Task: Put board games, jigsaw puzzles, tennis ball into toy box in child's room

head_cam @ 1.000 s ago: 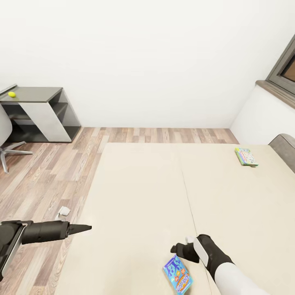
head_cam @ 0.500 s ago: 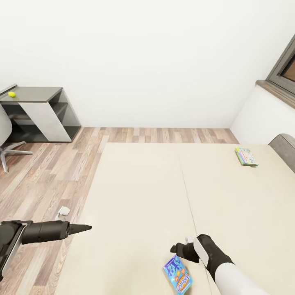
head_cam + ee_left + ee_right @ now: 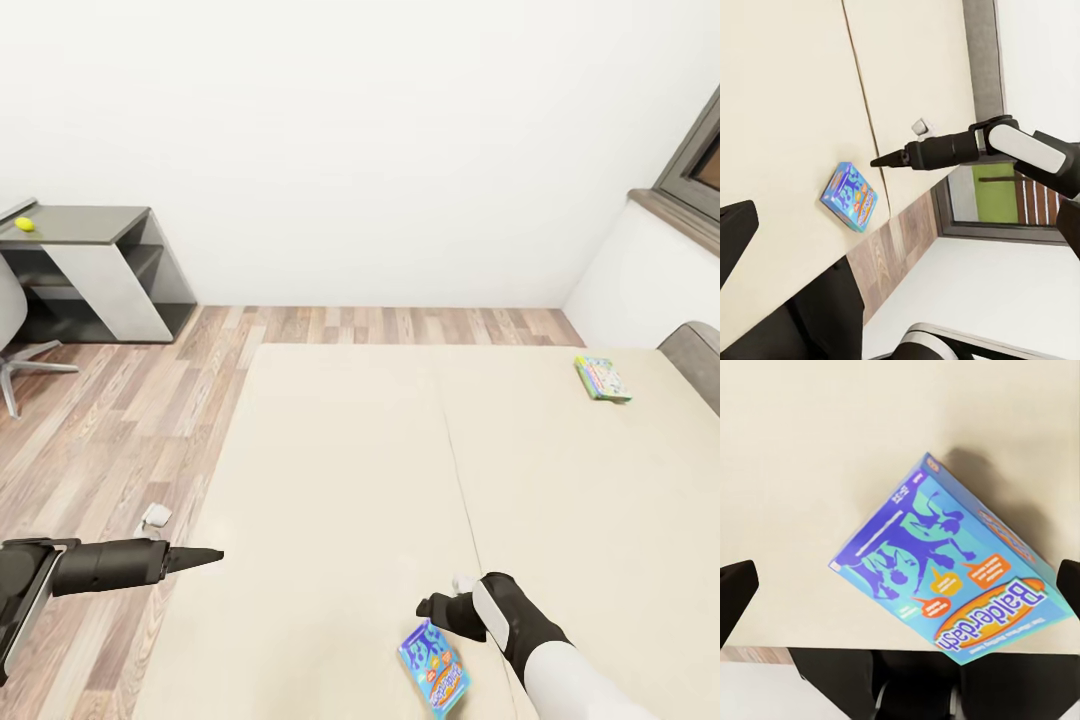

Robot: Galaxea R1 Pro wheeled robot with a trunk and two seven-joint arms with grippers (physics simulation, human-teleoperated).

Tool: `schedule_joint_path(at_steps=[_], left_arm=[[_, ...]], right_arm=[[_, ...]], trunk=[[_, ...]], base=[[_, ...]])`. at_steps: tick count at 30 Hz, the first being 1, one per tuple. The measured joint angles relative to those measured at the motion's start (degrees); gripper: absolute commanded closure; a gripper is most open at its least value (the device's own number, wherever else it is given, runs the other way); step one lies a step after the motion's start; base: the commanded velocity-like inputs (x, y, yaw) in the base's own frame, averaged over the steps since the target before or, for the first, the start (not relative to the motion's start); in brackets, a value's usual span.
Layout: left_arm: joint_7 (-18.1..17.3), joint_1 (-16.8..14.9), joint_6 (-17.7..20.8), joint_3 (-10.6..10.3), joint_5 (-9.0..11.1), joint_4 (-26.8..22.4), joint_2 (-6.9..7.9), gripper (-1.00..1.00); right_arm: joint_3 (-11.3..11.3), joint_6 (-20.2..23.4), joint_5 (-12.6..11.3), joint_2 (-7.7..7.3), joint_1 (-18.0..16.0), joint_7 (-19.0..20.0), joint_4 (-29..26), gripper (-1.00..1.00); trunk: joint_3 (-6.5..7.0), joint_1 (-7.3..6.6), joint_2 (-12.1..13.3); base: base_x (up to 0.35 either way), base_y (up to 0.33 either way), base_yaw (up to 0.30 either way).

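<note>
A blue board game [image 3: 435, 675] lies flat on the beige bed [image 3: 340, 450] near its front edge. The right wrist view looks down on this blue "Balderdash" box [image 3: 945, 592], which lies between the spread fingers [image 3: 735, 592]. My right gripper [image 3: 434, 606] hovers open just above and beyond the box without touching it. A green board game [image 3: 601, 379] lies at the bed's far right, near the headboard. The tennis ball [image 3: 24, 224] sits on the dark corner section of the table [image 3: 90, 222] at far left. My left gripper [image 3: 205, 557] hangs open over the bed's left edge, holding nothing.
Wood-plank floor [image 3: 120, 420] runs between the bed and the table. An office chair [image 3: 15, 340] stands at the left edge. A small white part of my left gripper shows against the floor by the bed. A grey headboard [image 3: 695, 360] and a dark window frame [image 3: 695, 160] are at right.
The whole head view has shifted slightly, so the camera has moved a little. Neither arm nor either board game has moved.
</note>
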Motion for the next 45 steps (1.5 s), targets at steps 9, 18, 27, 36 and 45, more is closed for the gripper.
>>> schedule_joint_path(at_steps=[9,18,27,36,45], left_arm=[[0.0,0.0,0.0,0.0,0.0,0.0,0.02,-1.00],[0.0,0.0,0.0,0.0,0.0,0.0,0.03,-1.00],[0.0,0.0,0.0,0.0,0.0,0.0,0.03,-1.00],[0.1,0.0,0.0,0.0,-0.1,0.0,0.00,-1.00],[0.1,0.0,0.0,-0.1,-0.1,0.0,-0.01,-1.00]], right_arm=[[0.0,-0.1,0.0,0.00,0.0,0.0,-0.1,-1.00],[-0.1,-0.2,0.0,-0.10,0.0,-0.1,0.0,-1.00],[0.0,-0.2,-0.1,-1.05,0.1,-0.2,0.0,-1.00],[0.0,-0.3,0.0,-1.14,0.1,-0.2,0.0,-1.00],[0.2,-0.4,0.1,-1.08,0.1,-0.2,-0.1,-1.00]], trunk=[[-0.36,0.00,0.0],[-0.66,0.00,0.0],[-1.45,0.00,0.0],[-2.26,0.00,0.0],[-2.39,0.00,0.0]], base=[[0.000,0.000,0.000],[0.000,0.000,0.000],[0.000,0.000,0.000],[0.000,0.000,0.000],[0.000,0.000,0.000]])
